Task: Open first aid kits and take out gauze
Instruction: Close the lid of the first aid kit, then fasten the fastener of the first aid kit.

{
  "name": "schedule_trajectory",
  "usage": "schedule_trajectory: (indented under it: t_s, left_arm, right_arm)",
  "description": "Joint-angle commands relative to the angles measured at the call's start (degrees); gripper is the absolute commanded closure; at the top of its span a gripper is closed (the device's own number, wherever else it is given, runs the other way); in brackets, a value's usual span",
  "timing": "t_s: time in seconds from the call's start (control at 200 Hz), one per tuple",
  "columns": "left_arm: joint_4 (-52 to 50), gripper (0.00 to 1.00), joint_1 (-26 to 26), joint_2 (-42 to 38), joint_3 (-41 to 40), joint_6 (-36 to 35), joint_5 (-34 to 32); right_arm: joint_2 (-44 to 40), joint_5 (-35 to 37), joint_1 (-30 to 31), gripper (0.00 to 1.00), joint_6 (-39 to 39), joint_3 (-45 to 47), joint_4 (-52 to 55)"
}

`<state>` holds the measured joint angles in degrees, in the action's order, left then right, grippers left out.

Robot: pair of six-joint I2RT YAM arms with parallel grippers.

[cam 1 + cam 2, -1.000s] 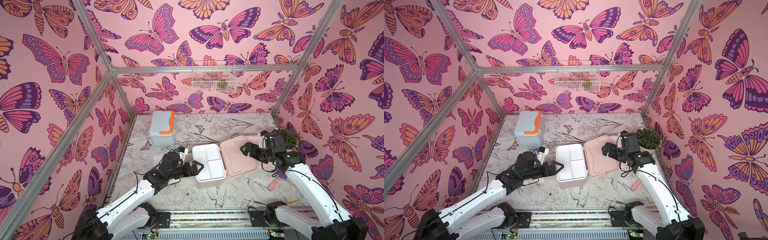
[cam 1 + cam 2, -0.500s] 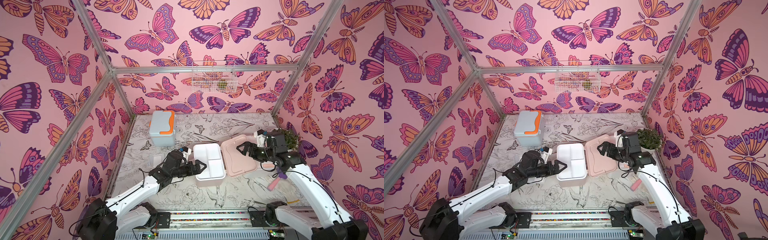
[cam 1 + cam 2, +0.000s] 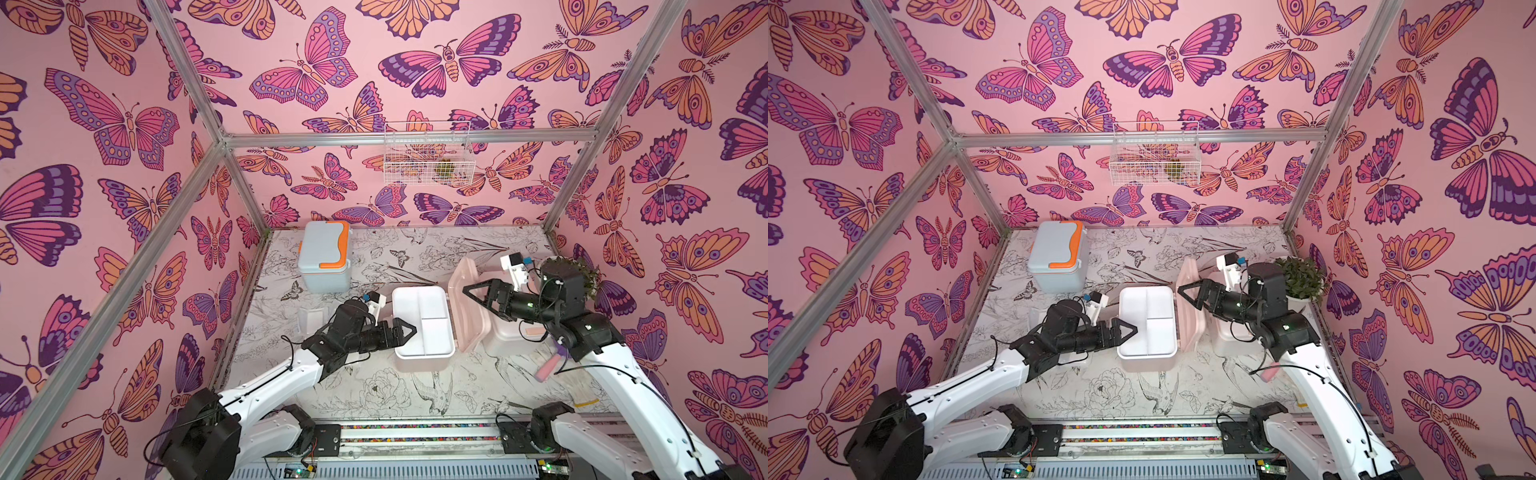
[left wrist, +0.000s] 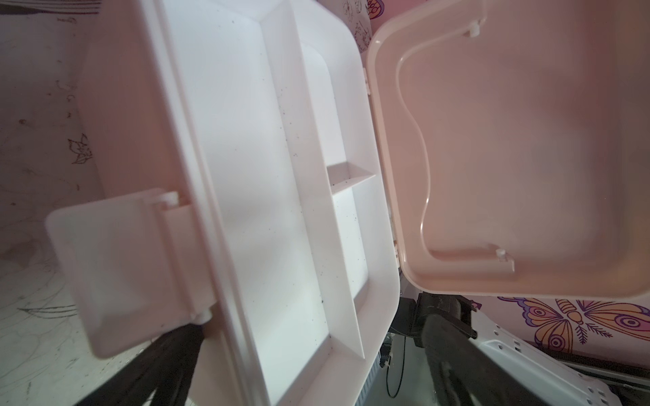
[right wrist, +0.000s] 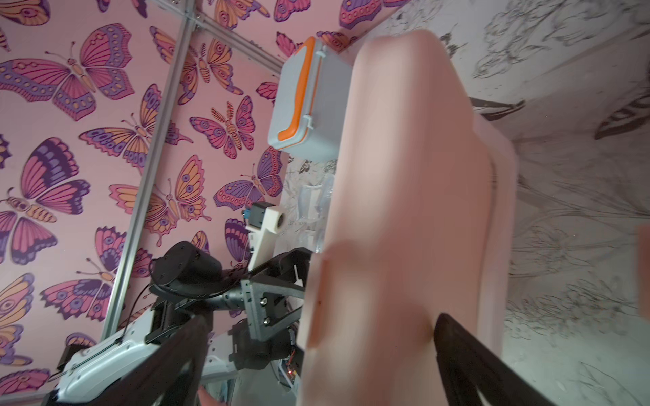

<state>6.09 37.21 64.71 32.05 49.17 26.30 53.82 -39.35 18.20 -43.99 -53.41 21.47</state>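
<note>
Lid (image 3: pixel 469 332) of the beige-pink case (image 3: pixel 422 363) has swung up from flat to near upright, mid-bench (image 3: pixel 415 257). I've got the right pincer (image 3: pixel 473 296) wide behind it and the left pincer (image 3: pixel 409 331) wide at the case's rim.

We see a sketch-printed tabletop (image 3: pixel 374 399) bearing a closed blue-grey kit (image 3: pixel 324 257), an open beige-pink kit (image 3: pixel 419 365), clear gauze packets (image 3: pixel 310 321) and a potted plant (image 3: pixel 1300 278).

Pink case (image 3: pixel 471 332) & white tray (image 3: pixel 419 307): smooth plastic, slight sheen; frame (image 3: pixel 311 140) brushed metal.
</note>
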Motion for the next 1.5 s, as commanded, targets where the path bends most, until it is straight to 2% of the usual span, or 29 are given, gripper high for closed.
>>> schedule_trajectory:
  t_s: [0.0, 0.115, 0.325, 0.441, 0.696, 0.846, 0.961, 1.162, 1.372, 1.492]
  left_arm:
    - [4.5, 0.0, 0.5, -1.4, -2.0, -0.2, 1.6]
    - [0.7, 0.0, 0.2, -6.3, -4.5, 0.1, -2.2]
    - [-17.3, 0.0, -0.3, -21.4, -6.2, -2.0, -13.1]
    - [-23.6, 0.0, -0.5, -27.4, -5.2, -3.2, -16.9]
    - [-26.3, 0.0, -1.0, -29.9, -2.7, -5.5, -18.3]
    - [-25.7, 0.0, -1.7, -29.6, -1.6, -7.0, -18.6]
    - [-24.3, 0.0, -3.5, -27.9, -0.7, -7.8, -16.6]
    - [-15.8, 0.0, -10.0, -21.6, -1.3, -5.6, -6.6]
    - [-1.6, 0.0, -16.0, -13.5, -4.5, 0.4, 3.4]
    - [4.4, 0.0, -17.4, -9.2, -5.5, 2.6, 6.3]
  right_arm:
    - [2.1, -3.5, 6.0, 0.0, -3.6, -0.7, -7.9]
    - [4.0, -1.9, 9.9, 0.0, -3.1, -1.9, -8.0]
    - [3.3, -0.5, 10.1, 0.01, -2.3, -1.8, -7.7]
    - [4.0, -0.8, 10.4, 0.01, -2.6, -1.4, -9.3]
    - [6.0, 2.1, 12.1, 0.01, -0.8, -1.2, -8.0]
    - [7.3, 11.5, 14.7, 0.01, 4.6, -3.3, 0.2]
    - [11.8, 21.1, 19.8, 0.08, 10.0, -8.1, 8.6]
    - [24.7, 41.7, 30.3, 0.26, 16.7, -19.7, 21.5]
    - [34.8, 46.9, 34.1, 0.58, 18.6, -28.3, 25.7]
    - [38.5, 48.6, 35.2, 0.61, 19.1, -29.7, 26.9]
